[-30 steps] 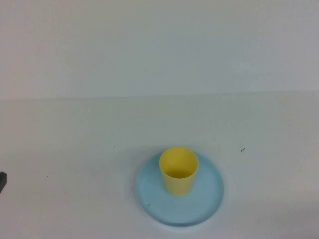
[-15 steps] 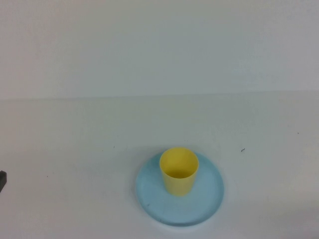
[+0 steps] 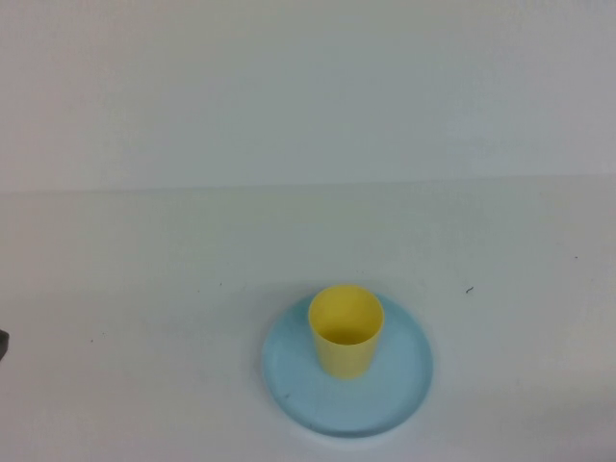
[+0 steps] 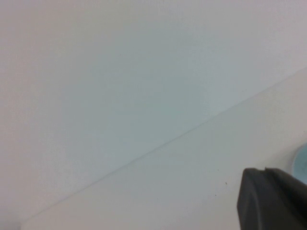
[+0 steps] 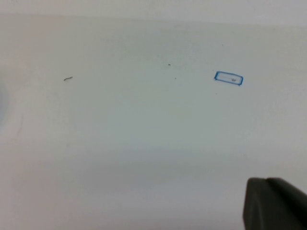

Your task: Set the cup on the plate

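A plain white table [image 3: 144, 269] meets a pale wall [image 3: 308, 87]; a small blue-outlined rectangle [image 5: 229, 78] is drawn on the tabletop. The yellow cup [image 3: 346, 330], handleless and slightly tapered, stands upright and empty on the light-blue plate [image 3: 404, 385], near its middle. The left gripper [image 4: 273, 199] sits at the table's left edge and the right gripper [image 5: 274, 204] off to the right, both pressed together, holding nothing.

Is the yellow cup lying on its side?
No, the cup stands upright on the plate, its open mouth facing up; both grippers are shut and off to the sides.
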Robot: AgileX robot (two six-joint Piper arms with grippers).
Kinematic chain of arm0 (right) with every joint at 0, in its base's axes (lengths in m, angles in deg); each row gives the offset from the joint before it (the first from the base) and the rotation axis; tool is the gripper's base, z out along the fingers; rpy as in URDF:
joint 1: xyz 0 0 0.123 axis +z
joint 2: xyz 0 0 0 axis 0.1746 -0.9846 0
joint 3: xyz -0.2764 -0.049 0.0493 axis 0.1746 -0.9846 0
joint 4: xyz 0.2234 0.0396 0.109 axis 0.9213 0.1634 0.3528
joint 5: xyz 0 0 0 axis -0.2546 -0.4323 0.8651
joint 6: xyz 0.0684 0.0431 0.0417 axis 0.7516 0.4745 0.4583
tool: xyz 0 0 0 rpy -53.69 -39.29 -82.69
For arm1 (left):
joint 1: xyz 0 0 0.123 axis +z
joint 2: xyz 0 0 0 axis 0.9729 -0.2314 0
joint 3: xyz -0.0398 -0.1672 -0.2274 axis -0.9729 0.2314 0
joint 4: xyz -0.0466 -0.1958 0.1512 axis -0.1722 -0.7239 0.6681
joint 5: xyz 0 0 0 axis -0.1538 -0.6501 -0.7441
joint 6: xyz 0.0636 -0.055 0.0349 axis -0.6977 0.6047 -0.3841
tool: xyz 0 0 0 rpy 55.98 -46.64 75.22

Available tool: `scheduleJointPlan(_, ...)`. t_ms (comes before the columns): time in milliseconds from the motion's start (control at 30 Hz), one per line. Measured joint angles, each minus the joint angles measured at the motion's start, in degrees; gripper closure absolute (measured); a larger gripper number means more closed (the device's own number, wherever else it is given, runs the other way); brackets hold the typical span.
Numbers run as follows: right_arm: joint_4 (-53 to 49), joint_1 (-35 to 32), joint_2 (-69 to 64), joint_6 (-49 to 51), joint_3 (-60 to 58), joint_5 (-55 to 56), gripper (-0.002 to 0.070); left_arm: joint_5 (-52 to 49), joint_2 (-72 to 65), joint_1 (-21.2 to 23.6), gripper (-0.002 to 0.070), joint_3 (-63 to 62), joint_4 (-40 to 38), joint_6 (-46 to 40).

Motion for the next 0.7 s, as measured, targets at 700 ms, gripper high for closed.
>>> scheduleJointPlan(700, 0.00, 0.00, 0.00, 0.00, 0.00, 0.23, 0.0675, 6.57, 15.56, 14.67, 0.0673, 22.01, -3.28, 16.50)
